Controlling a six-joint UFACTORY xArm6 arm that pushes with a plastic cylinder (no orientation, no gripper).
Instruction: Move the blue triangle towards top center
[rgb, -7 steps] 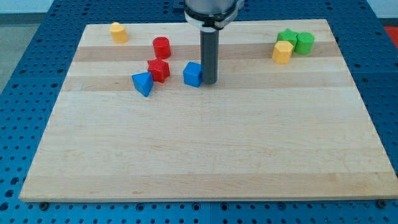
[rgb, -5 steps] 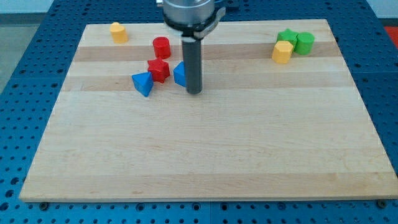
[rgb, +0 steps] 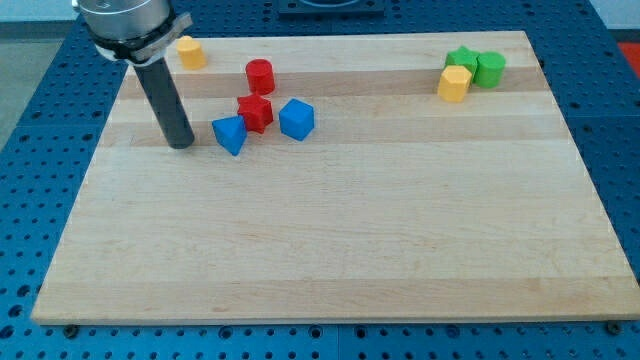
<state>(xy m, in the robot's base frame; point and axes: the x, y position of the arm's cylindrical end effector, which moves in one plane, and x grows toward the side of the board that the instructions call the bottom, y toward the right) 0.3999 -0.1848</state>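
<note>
The blue triangle (rgb: 230, 134) lies on the wooden board (rgb: 330, 230) at the upper left. My tip (rgb: 182, 146) rests on the board just to the view's left of the blue triangle, a small gap apart from it. A red star-shaped block (rgb: 255, 112) touches the triangle's upper right corner. A blue cube-like block (rgb: 296, 119) sits to the right of the red star. A red cylinder (rgb: 259, 76) stands above the red star.
A yellow block (rgb: 190, 51) sits near the board's top left edge. At the top right, a yellow block (rgb: 454, 83), a green star-shaped block (rgb: 462, 61) and a green cylinder (rgb: 490, 69) cluster together.
My tip has swept from beside the blue cube leftward, passing below the blocks, to the left of the blue triangle. The blue cube shifted slightly left. The blue triangle has not moved.
</note>
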